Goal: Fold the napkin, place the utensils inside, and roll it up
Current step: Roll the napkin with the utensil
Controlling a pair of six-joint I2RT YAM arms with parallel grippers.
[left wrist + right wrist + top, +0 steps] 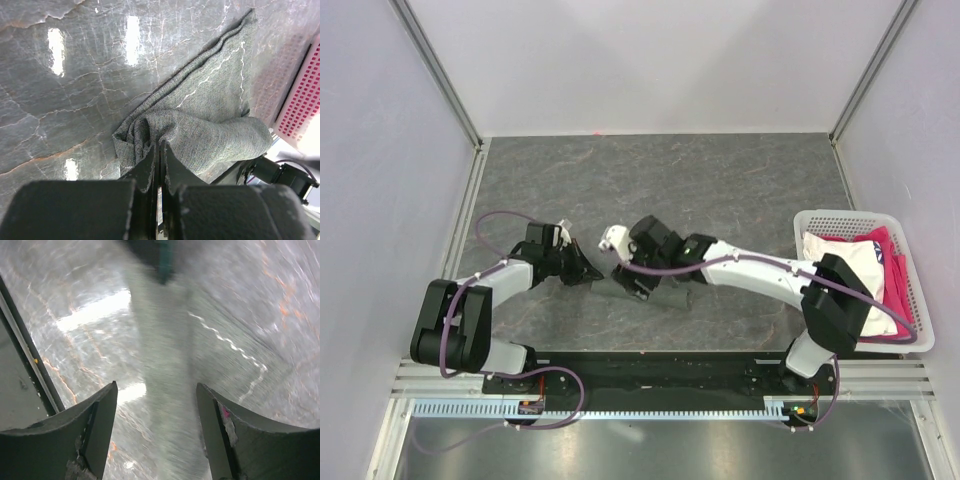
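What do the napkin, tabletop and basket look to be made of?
The napkin: soft woven or knit cloth, heathered grey, matte; it bunches into folds and has a pale stitched hem.
The tabletop: stone-look grey slab, veined, glossy with lamp glare; possibly laminate.
The basket: likely white plastic, perforated lattice walls.

White basket point(917, 300), apparently pink-white fabrics point(853, 256) inside

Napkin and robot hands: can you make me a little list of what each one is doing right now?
napkin: dark grey, partly bunched up on the table, partly rolled
left gripper: shut, seems to pinch the napkin's bunched edge
right gripper: open, above the napkin, holding nothing
utensils: not in view
basket: at the table's right edge, white and pink cloths inside
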